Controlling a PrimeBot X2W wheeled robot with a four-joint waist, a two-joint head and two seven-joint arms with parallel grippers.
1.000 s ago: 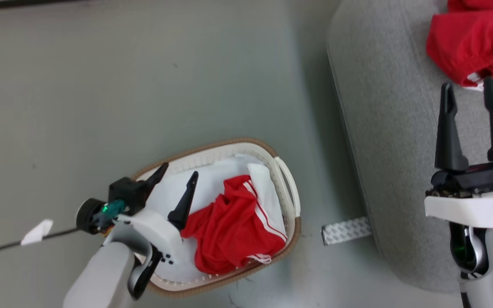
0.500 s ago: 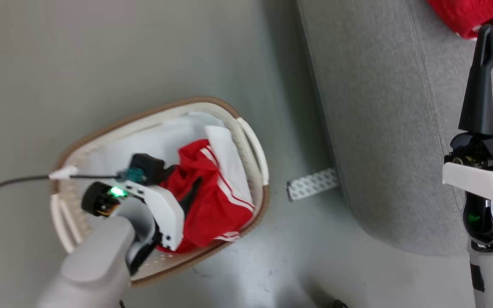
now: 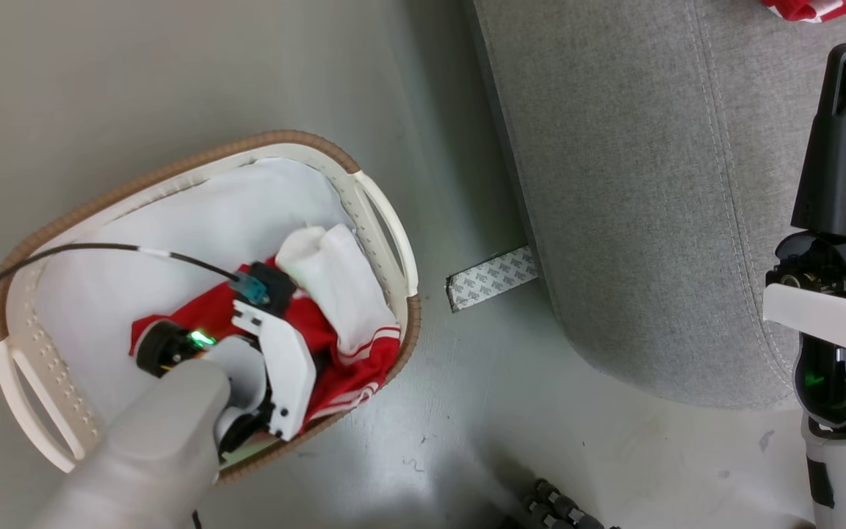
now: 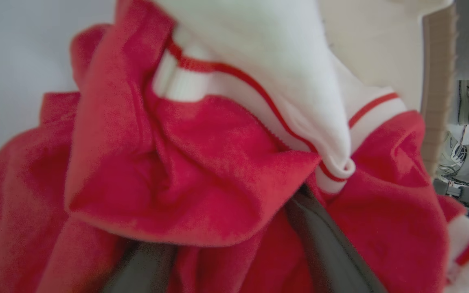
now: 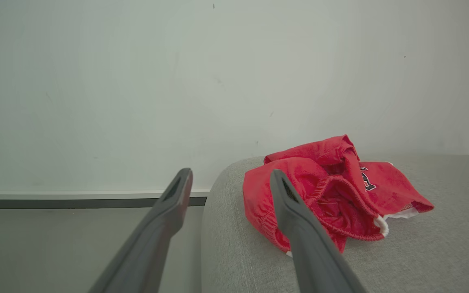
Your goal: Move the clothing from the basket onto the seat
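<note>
The cream basket (image 3: 386,220) with a brown rim stands on the floor at the left. Red clothing (image 3: 342,367) with white panels lies bunched at its right end. My left arm's white wrist body (image 3: 280,360) reaches down into it, fingers buried in the fabric. Up close, the left gripper (image 4: 222,224) is open, its dark fingers (image 4: 328,244) spread with red clothing (image 4: 202,171) folded between and over them. More red clothing (image 5: 328,187) lies on the grey seat (image 3: 636,184). My right gripper (image 5: 230,183) hovers open over the seat's edge, short of that garment.
A black cable (image 3: 85,250) runs across the basket to my left wrist. White fabric (image 3: 195,220) covers the basket's bottom. A patterned strip (image 3: 491,278) lies on the floor beside the seat. Dark wheels (image 3: 555,507) show at the bottom edge. A wall with a baseboard (image 5: 75,199) stands behind the seat.
The head camera has shifted. My left gripper has gone from above the basket down into the red clothing, which has bunched up around it. The right gripper stays open over the seat.
</note>
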